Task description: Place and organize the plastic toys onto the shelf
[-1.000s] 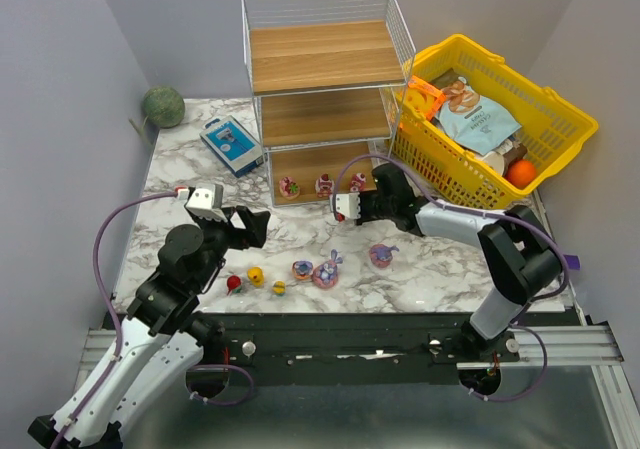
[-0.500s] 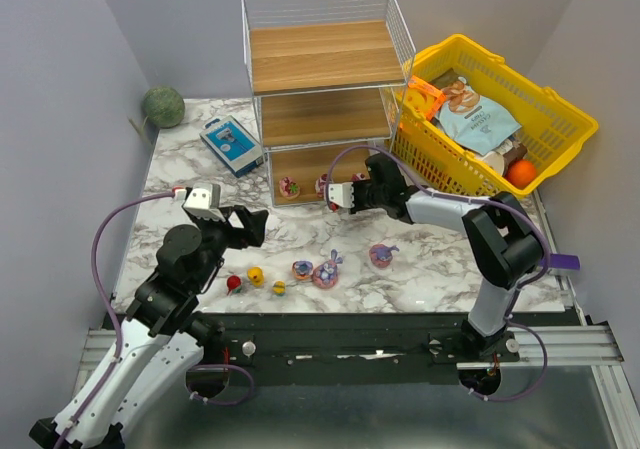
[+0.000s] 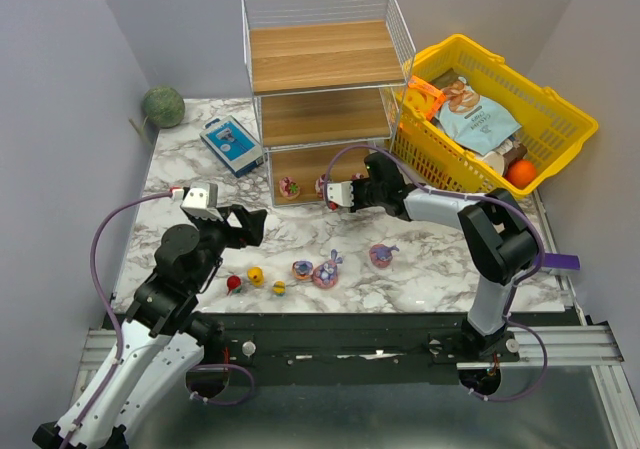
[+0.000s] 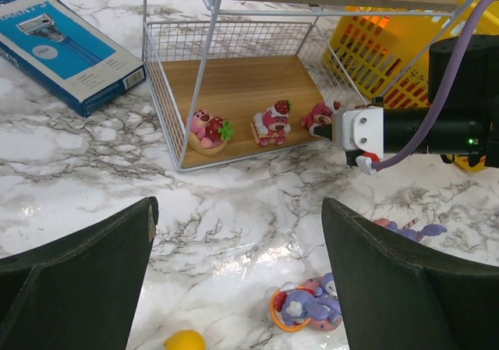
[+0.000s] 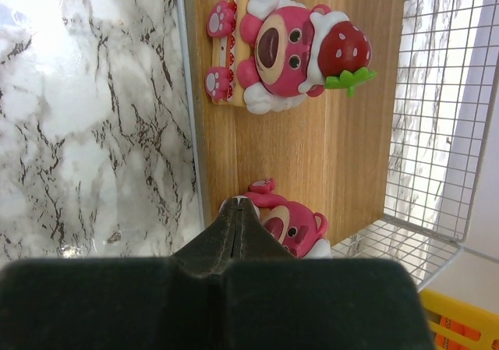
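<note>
Roughly a third done, by the look of it. On the bottom board of the three-tier white wire shelf with wooden boards [image 3: 320, 59]: three pink-red cake-like plastic figurines in a row, namely the left cake figurine [image 4: 204, 125], the middle cake figurine [image 4: 269, 124] and the right cake figurine [image 5: 284, 224]. No toy showing on the middle or top board.

Left to place, on the marble table [image 3: 190, 169] near the arm bases: six small toys. From left to right: red-haired figurine [image 3: 233, 284], yellow figurine [image 3: 256, 275], smaller yellow figurine [image 3: 279, 287], orange-and-purple figurine [image 3: 302, 269], pink-purple bunny-eared figurine [image 3: 327, 271], lone purple figurine [image 3: 381, 256].

Right gripper [image 5: 238, 203] pinched fully closed, holding nothing, tips at the front edge of the bottom board, just beside the right cake figurine; touching or narrowly apart, cannot tell. Left gripper [image 4: 238, 210] spread wide, empty, hovering over the table, loose toys below and ahead of its fingers, none gripped.
</note>
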Motion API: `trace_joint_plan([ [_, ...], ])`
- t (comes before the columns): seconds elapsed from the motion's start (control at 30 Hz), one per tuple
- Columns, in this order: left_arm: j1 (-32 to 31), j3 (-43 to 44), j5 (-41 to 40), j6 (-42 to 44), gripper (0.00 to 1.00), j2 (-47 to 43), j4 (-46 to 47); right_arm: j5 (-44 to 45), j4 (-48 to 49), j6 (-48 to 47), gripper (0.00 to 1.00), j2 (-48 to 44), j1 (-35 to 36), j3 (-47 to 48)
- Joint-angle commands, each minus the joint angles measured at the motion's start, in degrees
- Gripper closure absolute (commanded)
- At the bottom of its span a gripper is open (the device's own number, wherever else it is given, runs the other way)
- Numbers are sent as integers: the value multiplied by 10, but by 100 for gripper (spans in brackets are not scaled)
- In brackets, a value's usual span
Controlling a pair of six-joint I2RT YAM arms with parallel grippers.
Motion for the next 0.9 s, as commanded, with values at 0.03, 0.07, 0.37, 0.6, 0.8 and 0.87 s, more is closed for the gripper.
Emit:
trace_joint_plan([
  [0.03, 6, -5, 19, -6, 7, -5, 6, 13, -12, -10, 99, 14, -6, 8],
  [0.07, 7, -5, 19, -5, 7, -4, 6, 14, -12, -10, 99, 14, -8, 8],
  [0.37, 11, -5, 20, -7, 6, -8, 6, 14, -8, -10, 99, -2, -18, 2],
  [0.6, 12, -6, 20, -6, 7, -9, 4, 9, -5, -10, 99, -9, -19, 1],
  [0.8, 15, -5, 21, -7, 7, -9, 4, -9, 1, -9, 99, -29, -19, -4],
  [0.87, 16, -5, 20, -7, 7, -10, 4, -19, 9, -7, 99, -41, -19, -8],
])
